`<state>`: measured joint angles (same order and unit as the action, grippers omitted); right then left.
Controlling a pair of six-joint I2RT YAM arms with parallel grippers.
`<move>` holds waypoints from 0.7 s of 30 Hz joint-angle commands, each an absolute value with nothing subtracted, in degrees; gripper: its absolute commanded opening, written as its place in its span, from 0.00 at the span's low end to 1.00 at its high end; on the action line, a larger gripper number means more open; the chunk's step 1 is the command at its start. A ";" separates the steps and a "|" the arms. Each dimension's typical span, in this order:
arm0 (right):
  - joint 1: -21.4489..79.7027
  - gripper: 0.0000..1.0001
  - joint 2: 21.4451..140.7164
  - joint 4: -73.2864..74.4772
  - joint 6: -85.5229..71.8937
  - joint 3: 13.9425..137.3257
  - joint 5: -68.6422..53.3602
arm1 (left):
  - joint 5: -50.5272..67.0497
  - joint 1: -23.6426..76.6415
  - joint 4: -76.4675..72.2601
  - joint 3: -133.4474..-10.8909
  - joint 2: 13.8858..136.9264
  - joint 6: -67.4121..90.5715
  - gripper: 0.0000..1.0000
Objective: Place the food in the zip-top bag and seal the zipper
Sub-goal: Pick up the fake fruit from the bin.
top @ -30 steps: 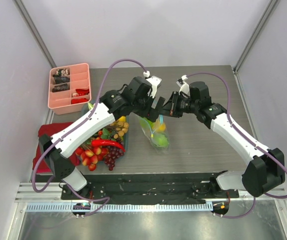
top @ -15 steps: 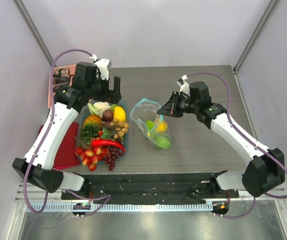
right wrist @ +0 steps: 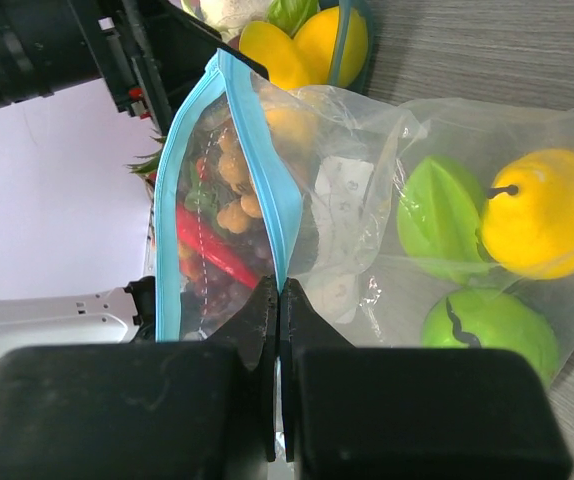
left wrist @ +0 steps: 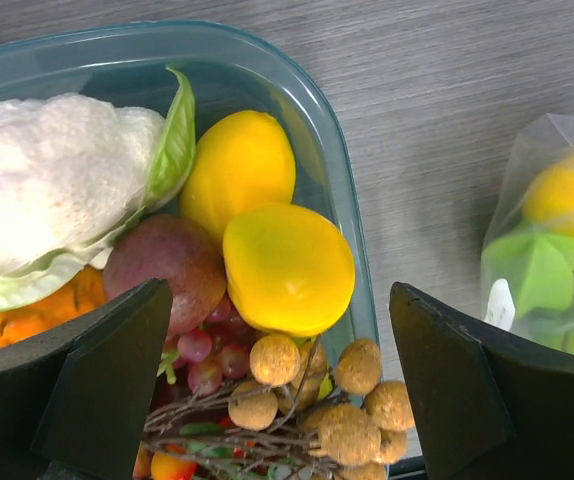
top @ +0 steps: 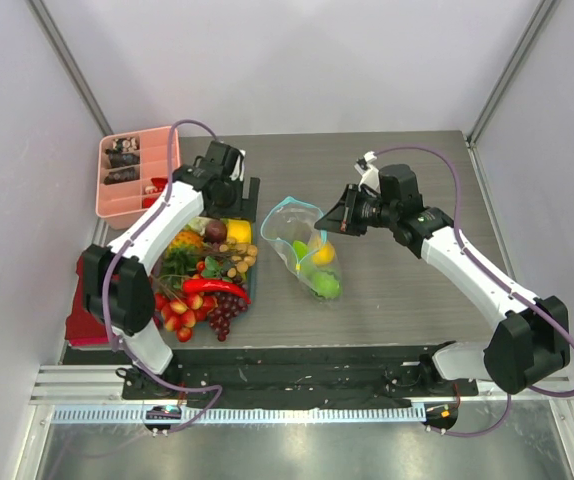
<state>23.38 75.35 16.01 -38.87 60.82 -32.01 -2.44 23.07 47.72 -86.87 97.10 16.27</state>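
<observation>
Fingers of your right gripper [right wrist: 279, 290] are pressed together on the teal-blue zipper [right wrist: 172, 200], pinching one lip so that the zip-top bag [top: 307, 250] stands with its mouth open for the food [top: 202, 275]. The bag lies on the table just right of the teal container [left wrist: 337, 170]; it is clear, crinkly film and already holds a smooth yellow fruit [right wrist: 542, 225] and green pieces [right wrist: 442, 215]. Left of the bag, your left gripper [left wrist: 277, 385] hangs with jaws wide apart over the container's far corner, nothing between them, probably to take one more piece. Under it lie round glossy yellow fruits [left wrist: 287, 268] and rough brown nuts [left wrist: 352, 400] on thin twigs.
</observation>
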 commanded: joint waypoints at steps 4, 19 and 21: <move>23.12 0.01 73.39 15.47 -37.26 60.64 -31.64 | -4.92 24.08 40.96 -85.08 99.49 17.05 0.92; 23.11 0.01 73.39 15.91 -36.91 60.21 -31.73 | -5.10 24.79 44.03 -86.91 96.51 17.49 0.55; 23.11 0.01 73.30 15.91 -36.83 60.29 -31.73 | -5.89 24.79 45.35 -88.06 94.15 17.40 0.53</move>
